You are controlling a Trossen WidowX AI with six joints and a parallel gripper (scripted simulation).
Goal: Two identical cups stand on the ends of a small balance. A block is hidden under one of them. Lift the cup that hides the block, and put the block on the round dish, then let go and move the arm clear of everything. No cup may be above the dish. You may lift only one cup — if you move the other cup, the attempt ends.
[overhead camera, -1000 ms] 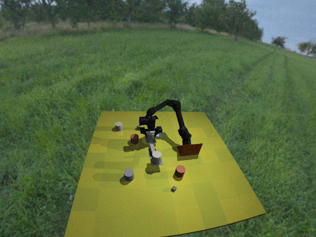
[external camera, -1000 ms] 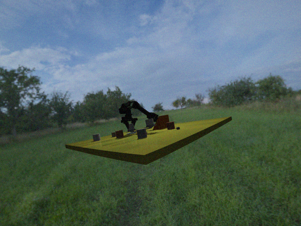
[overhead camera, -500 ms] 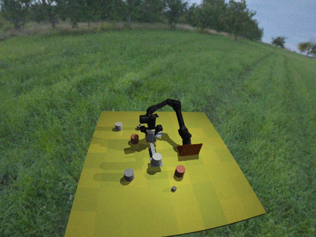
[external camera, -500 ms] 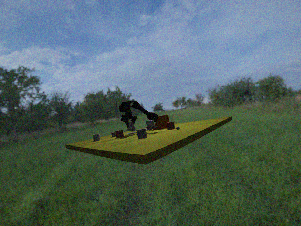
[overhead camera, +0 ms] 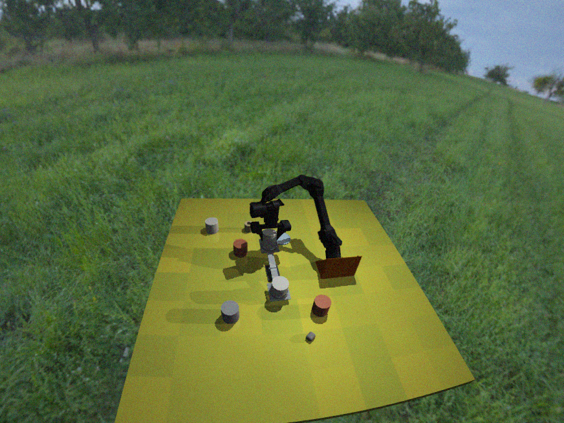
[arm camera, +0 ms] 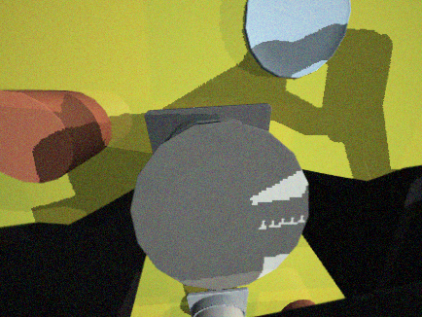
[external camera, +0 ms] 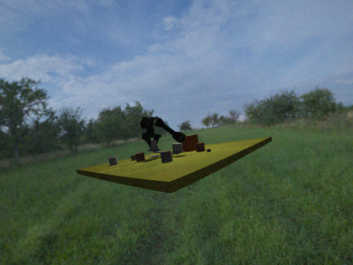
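Observation:
My gripper [overhead camera: 269, 236] [external camera: 153, 144] [arm camera: 212, 178] is shut on the far grey cup [overhead camera: 269, 242] [external camera: 154, 147] [arm camera: 209, 194], with one finger on each side. The cup looks upright over the balance's far plate [arm camera: 253, 114]; I cannot tell whether there is a gap below it. No block shows under it. The near cup [overhead camera: 279, 286] [external camera: 177, 147] [arm camera: 219, 311] stands on the near plate [overhead camera: 284, 298] [arm camera: 238, 293]. The balance beam [overhead camera: 273, 265] runs between the plates. The round, light blue dish [overhead camera: 283, 239] [arm camera: 297, 19] lies right of the held cup, with no cup above it.
A red cylinder [overhead camera: 240, 248] [external camera: 139, 157] [arm camera: 24, 136] stands left of the gripper. A red panel [overhead camera: 339, 267] [external camera: 190, 143] stands by the arm's base. Another red cylinder [overhead camera: 321, 305] [external camera: 200, 147], a grey cylinder [overhead camera: 229, 312] [external camera: 166, 157] and a small grey object [overhead camera: 310, 336] are nearer the front.

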